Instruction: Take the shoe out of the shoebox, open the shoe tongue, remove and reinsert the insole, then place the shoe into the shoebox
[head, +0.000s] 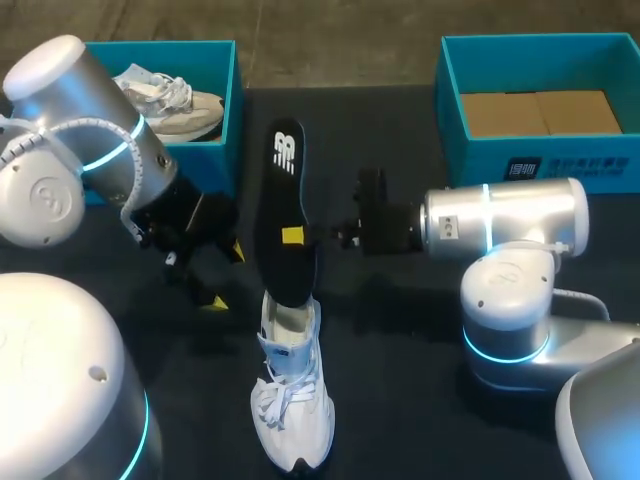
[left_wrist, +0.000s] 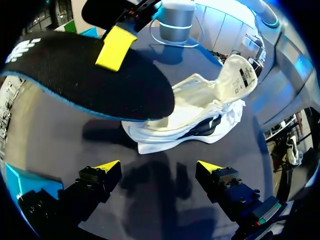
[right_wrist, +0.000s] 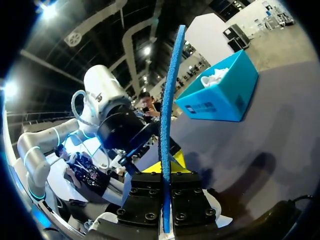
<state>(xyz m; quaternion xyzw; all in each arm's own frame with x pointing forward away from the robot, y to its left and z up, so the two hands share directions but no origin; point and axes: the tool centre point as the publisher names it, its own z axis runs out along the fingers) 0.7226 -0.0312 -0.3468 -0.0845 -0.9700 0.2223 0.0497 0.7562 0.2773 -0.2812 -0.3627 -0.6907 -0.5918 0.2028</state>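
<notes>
**Insole pinched above shoe**

Gripped near mid-length: the black insole (head: 283, 185), up off the table (head: 400, 400), running lengthwise away from the robot. Near end right at the opening of the white shoe (head: 292, 405); inside or just above, cannot tell. Clamped from 2 sides by the right gripper (head: 294, 236), fingers almost together with only the thin insole between them. Below, on the table, the shoe upright, toe toward the robot, laces loose, tongue (left_wrist: 239, 75) pulled back from the opening. Just left of the insole, the left gripper (left_wrist: 157, 167), low over the table, jaws wide apart, holding nothing, pointed at the shoe's side. At the far left, the teal left box (head: 228, 110) with a 2nd shoe (head: 170, 95), white, inside. At the far right, the teal right box (head: 450, 95) with brown cardboard (head: 540, 112) in it.
</notes>
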